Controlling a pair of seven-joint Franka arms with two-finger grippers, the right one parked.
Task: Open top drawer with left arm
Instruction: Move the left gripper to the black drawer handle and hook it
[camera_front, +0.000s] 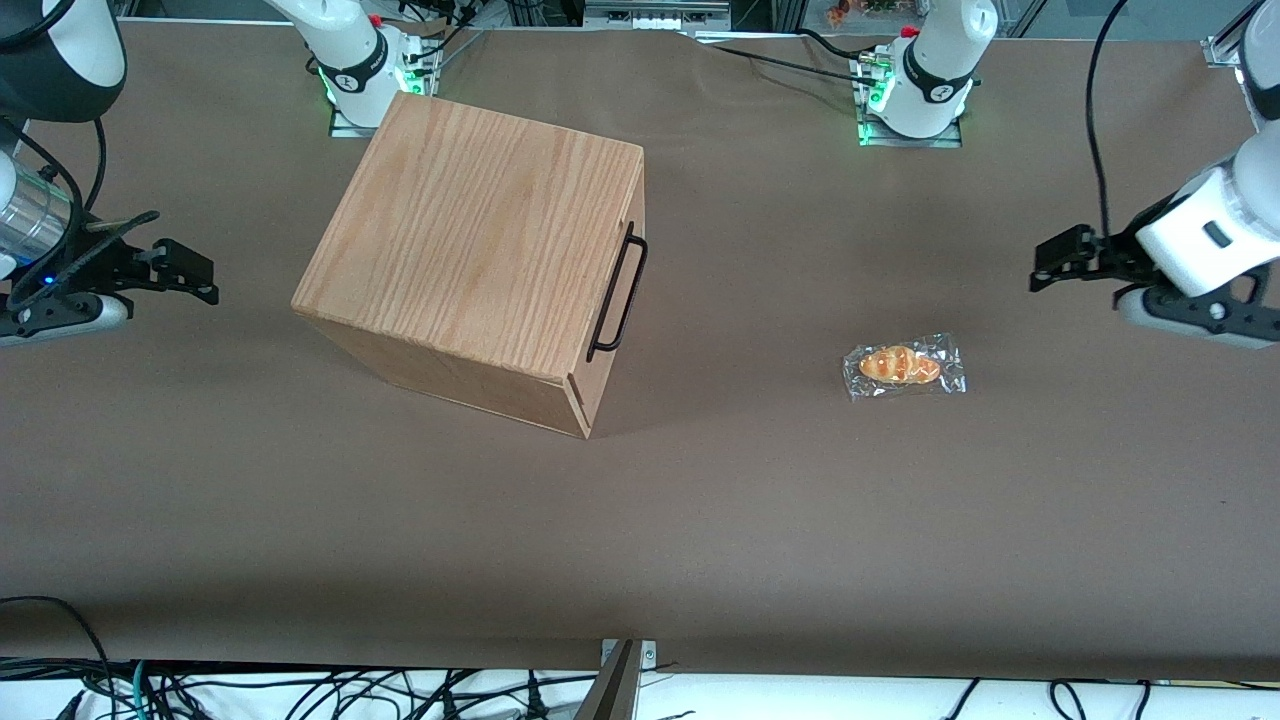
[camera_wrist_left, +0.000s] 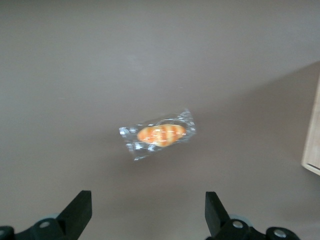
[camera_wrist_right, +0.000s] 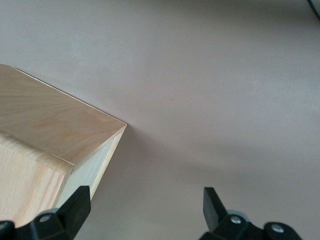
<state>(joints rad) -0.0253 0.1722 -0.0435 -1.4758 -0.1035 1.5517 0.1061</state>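
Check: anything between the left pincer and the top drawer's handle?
Front view: only a wrapped bun near that stretch. Open pincer hovers far from the handle.

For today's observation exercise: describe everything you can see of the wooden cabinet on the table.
The wooden cabinet is a big light oak-grain box, standing on the brown table, turned at an angle. Its top drawer looks shut and carries a long thin black handle, facing the wrapped bun. Nothing touches it; the left arm's gripper hangs open, far off at the working arm's end.

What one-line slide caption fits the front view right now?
Open left gripper hovers at the working arm's table end, wrapped bread roll between it and the top drawer's untouched black handle.
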